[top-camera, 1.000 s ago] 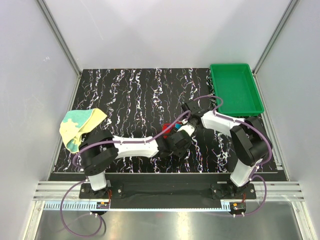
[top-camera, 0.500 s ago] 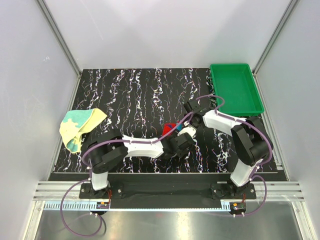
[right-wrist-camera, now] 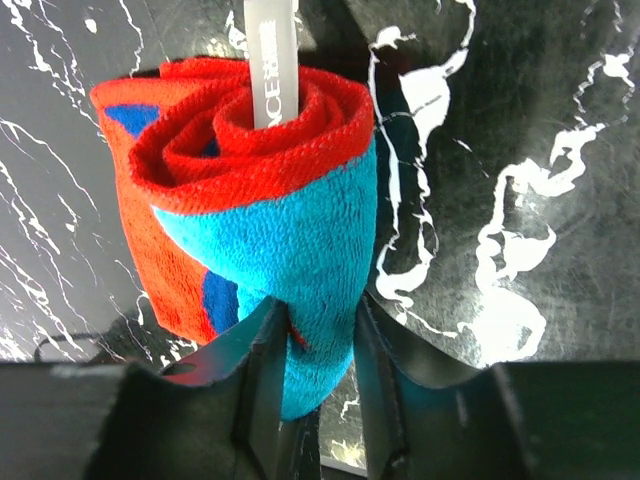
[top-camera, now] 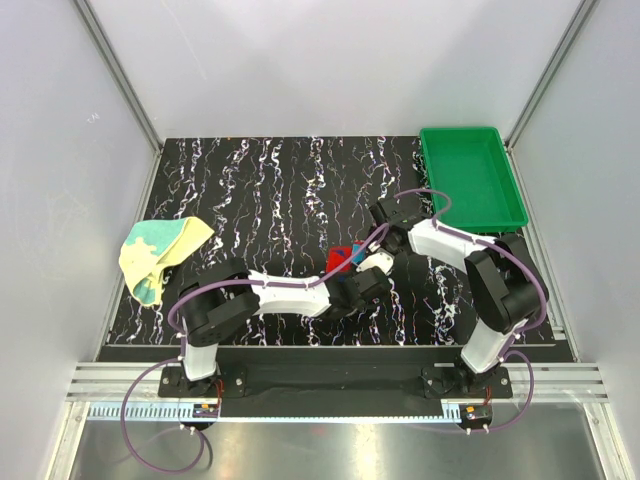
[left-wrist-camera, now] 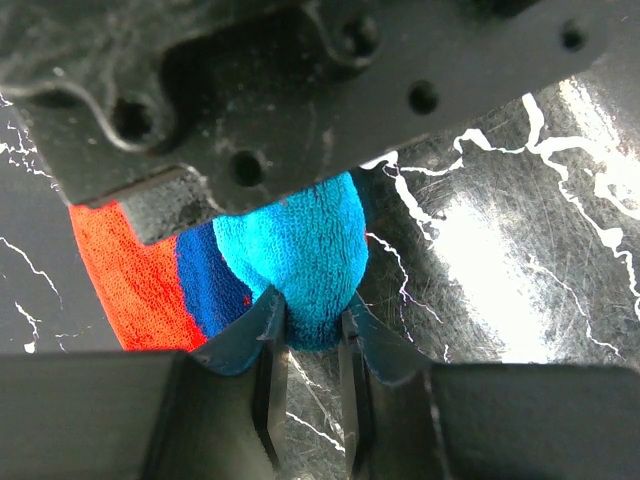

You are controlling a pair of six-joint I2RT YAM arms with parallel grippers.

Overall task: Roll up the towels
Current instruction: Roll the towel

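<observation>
Top external view gives you the black marbled bench (top-camera: 260, 190) with the green tray (top-camera: 470, 180) at its far right corner, well apart from the work. The yellow towel (top-camera: 158, 256), pale with teal-green patches, lies crumpled at the left edge, partly hanging off the bench. Both arms reach in toward the bench's near middle and meet over the red towel (top-camera: 342, 258), so their wrists crowd each other there and cover most of the cloth from above. From your left wrist, the other arm's black housing (left-wrist-camera: 300, 90) fills the upper frame and hides the top of the towel. The left claw (left-wrist-camera: 310, 335) is almost closed, its two fingertips nipping the bright blue bulge of the cloth, with red and darker blue showing to the side. From your right wrist, the towel is a short roll standing on end, red spiral uppermost. The right claw (right-wrist-camera: 315, 340) is narrowed onto its blue lower part, both fingers touching the fabric. A grey strip (right-wrist-camera: 272, 60) with lettering sits at the roll's core; you cannot tell what it is.
</observation>
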